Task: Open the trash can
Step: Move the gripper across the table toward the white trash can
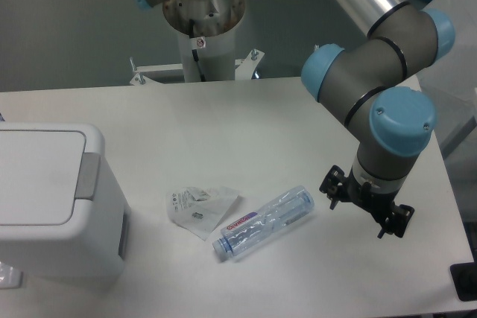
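While my fingers [367,210] hang at the bench's right side, their state unclear to me, I see the boxy white plastic trash can [56,199] well apart at far left; flat lid down, grey rectangular tab facing right.

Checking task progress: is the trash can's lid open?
No, the trash can has its flat lid lying closed, and the gripper is far off.

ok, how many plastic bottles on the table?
1. The clear bottle lies on its side near the table's front middle, between the crumpled wrapper and the gripper. The trash can could hide something behind it.
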Controlling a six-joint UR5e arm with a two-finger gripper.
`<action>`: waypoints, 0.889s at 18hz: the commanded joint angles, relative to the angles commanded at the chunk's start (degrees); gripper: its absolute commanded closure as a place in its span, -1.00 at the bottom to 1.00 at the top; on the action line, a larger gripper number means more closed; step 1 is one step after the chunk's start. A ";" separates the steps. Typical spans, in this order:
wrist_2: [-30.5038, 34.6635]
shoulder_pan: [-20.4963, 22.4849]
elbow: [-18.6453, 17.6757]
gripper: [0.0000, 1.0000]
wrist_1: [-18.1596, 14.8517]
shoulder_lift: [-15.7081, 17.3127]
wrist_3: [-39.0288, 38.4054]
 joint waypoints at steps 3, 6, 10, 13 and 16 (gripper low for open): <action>-0.09 -0.09 -0.18 -1.00 0.00 0.17 -0.09; -0.44 -0.35 -0.35 -1.00 0.00 0.35 -2.36; -2.71 -1.41 -0.96 -1.00 2.63 0.52 -10.51; -4.48 -2.02 -0.79 -1.00 2.73 0.79 -20.02; -8.07 -3.69 -0.44 -1.00 3.16 1.14 -26.87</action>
